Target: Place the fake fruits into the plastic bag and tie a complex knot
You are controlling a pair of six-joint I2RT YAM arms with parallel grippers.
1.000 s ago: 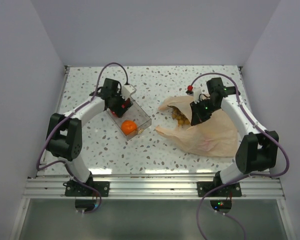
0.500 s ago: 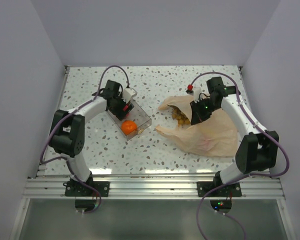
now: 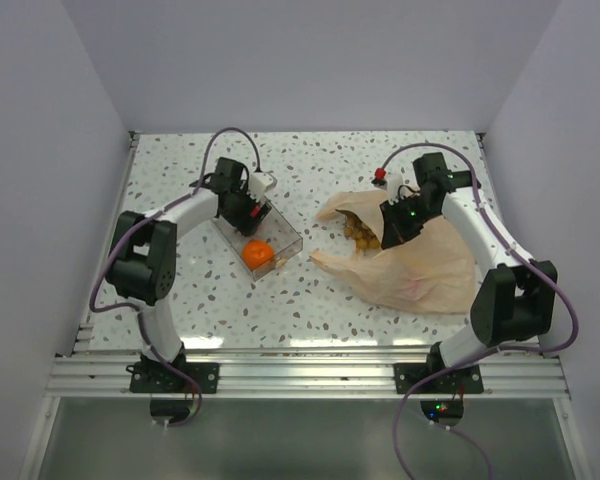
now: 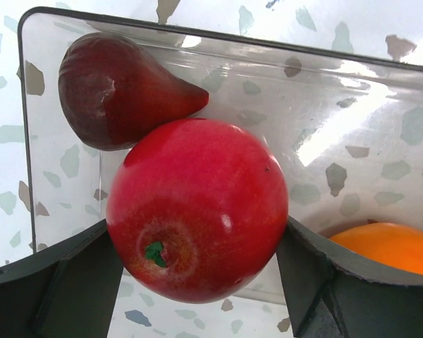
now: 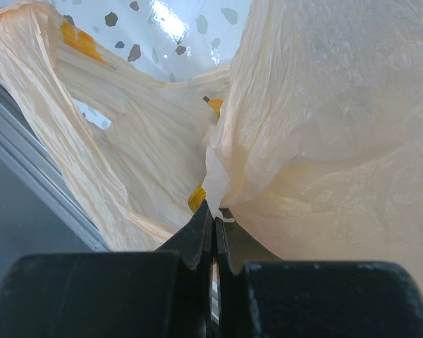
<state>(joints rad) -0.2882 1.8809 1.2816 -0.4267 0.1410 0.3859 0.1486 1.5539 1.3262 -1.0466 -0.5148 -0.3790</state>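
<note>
Your left gripper (image 4: 197,239) reaches into the clear rectangular plastic tray (image 4: 324,105). Its spread jaws touch both sides of the glossy red plastic apple (image 4: 197,204), which sits between a dark red pear-shaped fruit (image 4: 116,91) and a round orange fruit (image 4: 388,246). Well right of the tray, your right gripper (image 5: 213,236) has its jaws pressed together, pinching a fold of the crinkly translucent peach plastic bag (image 5: 324,127).

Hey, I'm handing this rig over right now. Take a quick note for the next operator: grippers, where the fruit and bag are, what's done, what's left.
Left gripper: in the tray, fingers against both sides of the red apple.
Right gripper: shut on the edge of the bag, by its open mouth.
Tray also holds a dark red fruit and an orange.
Done: fruit shows inside the bag.
Left: the three tray fruits, then the knot.
</note>
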